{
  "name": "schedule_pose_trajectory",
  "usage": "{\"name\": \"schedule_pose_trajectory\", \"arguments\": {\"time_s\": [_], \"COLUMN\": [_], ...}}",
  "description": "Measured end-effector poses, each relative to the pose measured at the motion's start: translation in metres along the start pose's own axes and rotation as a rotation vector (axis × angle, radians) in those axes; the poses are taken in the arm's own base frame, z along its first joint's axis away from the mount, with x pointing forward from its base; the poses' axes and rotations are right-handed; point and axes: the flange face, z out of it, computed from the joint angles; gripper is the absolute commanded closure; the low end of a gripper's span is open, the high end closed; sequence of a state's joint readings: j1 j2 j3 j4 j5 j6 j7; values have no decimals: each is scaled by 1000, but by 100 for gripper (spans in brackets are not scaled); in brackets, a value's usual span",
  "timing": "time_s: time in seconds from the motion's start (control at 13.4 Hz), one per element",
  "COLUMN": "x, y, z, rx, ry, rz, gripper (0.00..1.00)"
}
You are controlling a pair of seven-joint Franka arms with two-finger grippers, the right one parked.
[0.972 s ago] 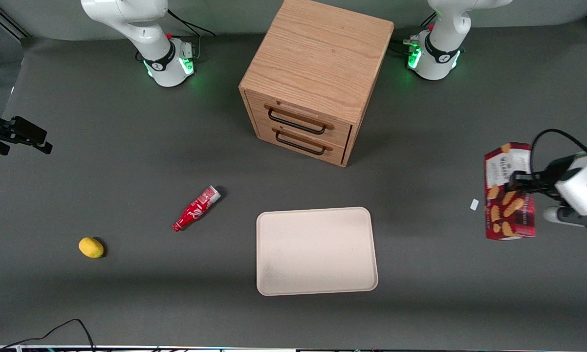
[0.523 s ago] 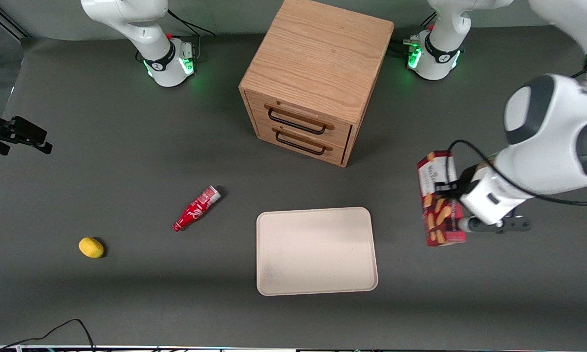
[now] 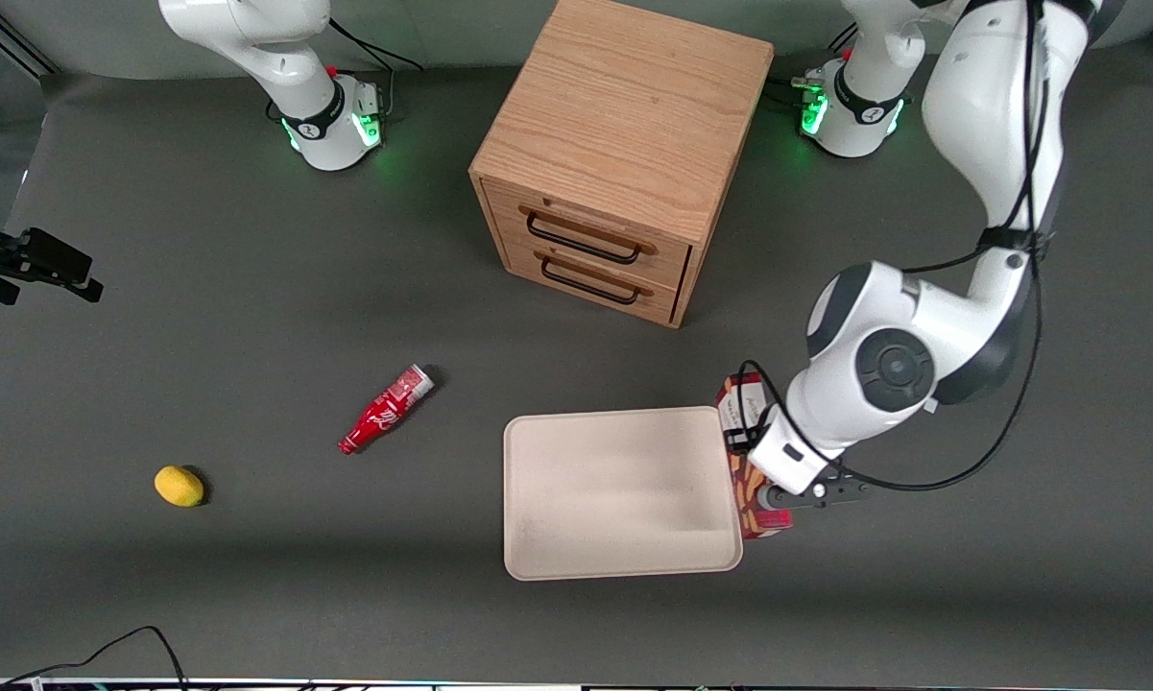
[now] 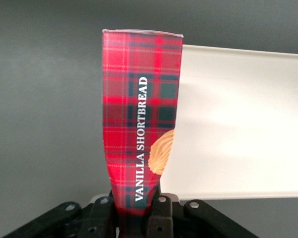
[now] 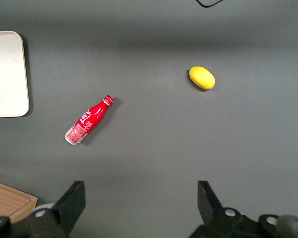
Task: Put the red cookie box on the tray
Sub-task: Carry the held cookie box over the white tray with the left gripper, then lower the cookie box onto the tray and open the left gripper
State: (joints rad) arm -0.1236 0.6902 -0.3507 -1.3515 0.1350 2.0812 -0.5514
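The end effector (image 4: 139, 210) is grasping the red cookie box (image 4: 139, 119) tight by its broad sides, near one end. The box hangs in the air just at the edge of the tray (image 3: 614, 489), on the working arm's side, not on it yet. It looks light, made of thin cardboard that can squash. Holding the flat sides gently seems best.

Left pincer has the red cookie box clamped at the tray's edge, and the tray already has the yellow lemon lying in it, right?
Not quite. The pincer does clamp the red cookie box at the edge of the tray, but the tray holds nothing. The front view shows the lemon on the table mat, toward the parked arm's end, with the red soda bottle lying between it and the tray.
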Motion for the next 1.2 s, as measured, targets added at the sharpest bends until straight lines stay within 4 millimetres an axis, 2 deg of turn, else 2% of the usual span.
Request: {"name": "schedule_pose_trajectory", "arguments": {"time_s": [0.3,0.45,0.75,0.82,0.9,0.97,1.2], "x": [-2,-4,-4,-4,-4,-4,-3], "y": [18,19,13,13,13,13,13], "z": [53,73,92,93,93,93,93], "rx": [-16,-1,30,30,30,31,30], "ry": [31,30,24,25,26,26,31], "rz": [39,56,72,72,70,69,65], "gripper": [100,100,98,76,30,0,0]}}
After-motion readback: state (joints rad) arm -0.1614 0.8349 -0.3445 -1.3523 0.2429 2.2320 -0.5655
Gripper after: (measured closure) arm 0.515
